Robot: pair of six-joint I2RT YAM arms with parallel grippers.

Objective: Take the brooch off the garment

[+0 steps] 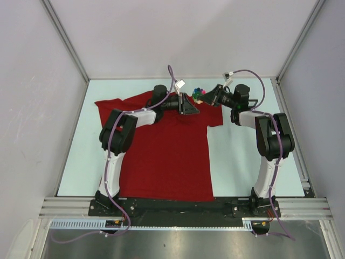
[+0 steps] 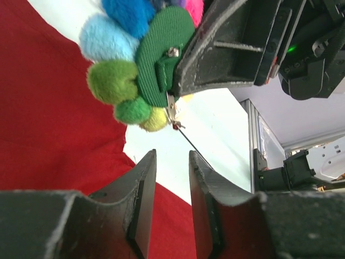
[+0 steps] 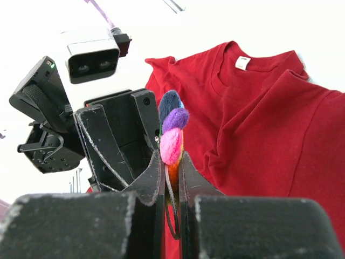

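Pale-green table (image 1: 242, 162) under dark-red garment (image 1: 161, 156), grey walls (image 1: 32, 81)

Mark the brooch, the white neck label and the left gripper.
brooch (image 3: 172, 145): right wrist view, on its pink ball.
white neck label (image 3: 243, 63): right wrist view, on the label's middle.
left gripper (image 2: 172, 161): left wrist view, midway between its fingertips.

A: The arms' (image 1: 116, 135) colours?
B: White lower links (image 1: 109, 174), black joints (image 1: 121, 129), a lilac cable (image 1: 172, 78) trailing along each.
A: The fingers (image 2: 140, 205)?
B: Matte black, edges scuffed grey. A white two-lens camera (image 3: 92, 55) sits on the wrist (image 3: 40, 102), beside a green light (image 3: 52, 65).
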